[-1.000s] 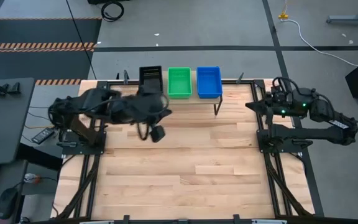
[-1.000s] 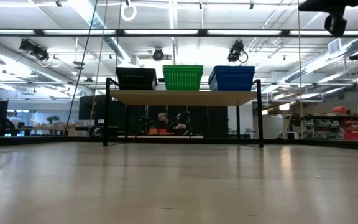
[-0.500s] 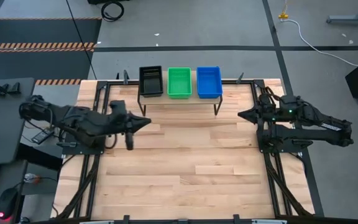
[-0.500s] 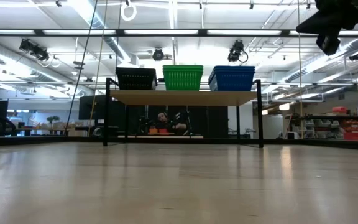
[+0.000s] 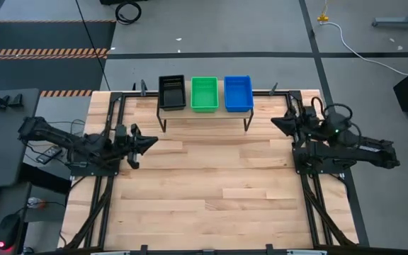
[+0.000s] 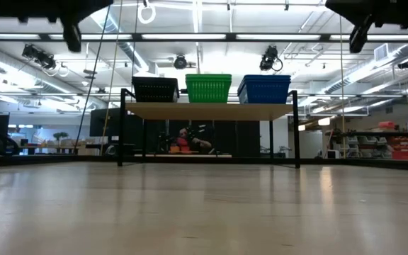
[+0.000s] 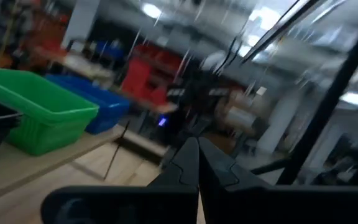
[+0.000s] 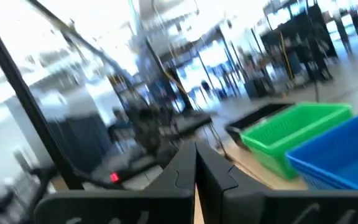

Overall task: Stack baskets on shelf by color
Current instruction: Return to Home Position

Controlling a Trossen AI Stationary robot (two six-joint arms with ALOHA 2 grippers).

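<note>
Left tool point(image 5: 146, 140) is pinched shut on nothing, over the left side of the tabletop point(image 5: 204, 191). Right tool point(image 5: 280, 122) same deal, fingers together, over the right side. Both sit well clear of the shelf point(image 6: 207, 111), where the black baskets point(image 5: 171, 92), green baskets point(image 5: 204, 93) and blue baskets point(image 5: 238, 93) stand side by side.

No readable text, labels or numbers.

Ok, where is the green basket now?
In the high view the green basket sits in the middle of the shelf, between the black basket and the blue basket.
</note>
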